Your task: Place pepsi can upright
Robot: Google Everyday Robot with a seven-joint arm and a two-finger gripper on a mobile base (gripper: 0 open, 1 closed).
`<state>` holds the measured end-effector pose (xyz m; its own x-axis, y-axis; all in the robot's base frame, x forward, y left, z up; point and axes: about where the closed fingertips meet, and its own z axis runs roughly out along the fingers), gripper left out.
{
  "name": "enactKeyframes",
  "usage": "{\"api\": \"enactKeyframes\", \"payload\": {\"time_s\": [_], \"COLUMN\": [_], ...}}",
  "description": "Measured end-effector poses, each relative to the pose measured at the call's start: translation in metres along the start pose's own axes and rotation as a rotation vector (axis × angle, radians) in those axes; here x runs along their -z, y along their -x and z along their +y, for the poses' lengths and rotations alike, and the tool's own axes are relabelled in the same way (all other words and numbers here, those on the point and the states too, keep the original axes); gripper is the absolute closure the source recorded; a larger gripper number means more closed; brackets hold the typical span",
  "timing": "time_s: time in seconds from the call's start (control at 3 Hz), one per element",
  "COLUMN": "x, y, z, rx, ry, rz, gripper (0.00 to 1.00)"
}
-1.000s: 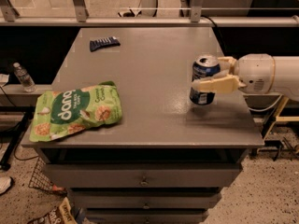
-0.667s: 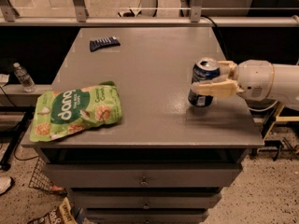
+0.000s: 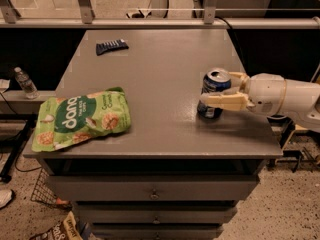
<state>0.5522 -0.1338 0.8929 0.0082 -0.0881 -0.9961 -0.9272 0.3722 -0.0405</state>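
Observation:
The pepsi can (image 3: 214,84) is dark blue with a silver top. It stands upright near the right front part of the grey table (image 3: 160,69), its base at the table surface. My gripper (image 3: 223,90) reaches in from the right on a white arm (image 3: 280,96). Its two pale fingers (image 3: 222,102) sit on either side of the can, one in front and one behind, shut on it.
A large green snack bag (image 3: 82,119) lies at the table's front left. A small dark flat object (image 3: 111,46) lies at the back left. A water bottle (image 3: 25,83) stands on a lower ledge to the left. A metal rail (image 3: 150,21) runs behind the table. The table's right edge is close to the can.
My gripper and the can have come down a little. The can has stayed upright. The bag has not moved.

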Motion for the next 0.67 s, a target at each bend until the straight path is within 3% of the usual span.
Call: {"api": "enactKeyframes", "payload": {"time_s": [0.33,0.67], "x": [-0.0022,-0.0047], "y": [-0.0095,-0.0098], "z": [0.0,0.0009], "rx": [-0.009,-0.009], "ry": [0.001,0.006], "rz": [-0.018,-0.02], "gripper": [1.0,0.85]}}
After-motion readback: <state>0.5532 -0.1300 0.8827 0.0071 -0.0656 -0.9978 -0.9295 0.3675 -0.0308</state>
